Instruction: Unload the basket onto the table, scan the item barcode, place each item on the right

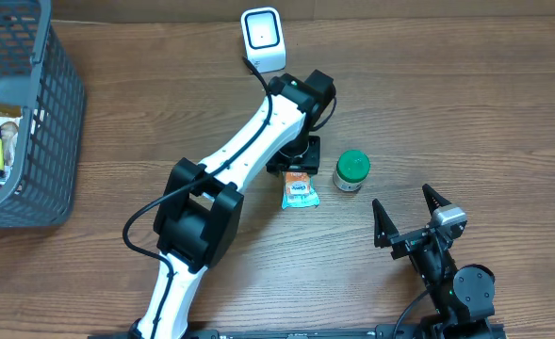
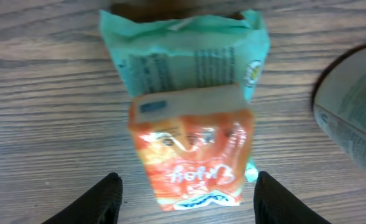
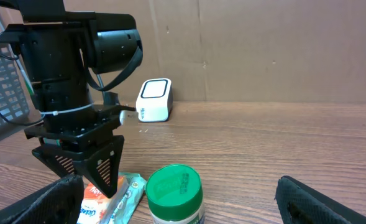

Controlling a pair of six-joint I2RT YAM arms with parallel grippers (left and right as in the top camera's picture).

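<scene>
Left wrist: left claw (image 2: pixel 187 180) stands apart astride orange packet (image 2: pixel 192 149), script unreadable; right claw (image 1: pixel 401 196) apart.

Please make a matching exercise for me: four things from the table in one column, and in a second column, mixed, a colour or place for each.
Things:
1. scanner
2. basket
3. jar
4. snack packet

Descriptions:
a. green lid
b. grey, at the left edge
c. white, at the far edge
d. orange and teal, lying flat

Pairs: 1-c, 2-b, 3-a, 4-d
</scene>
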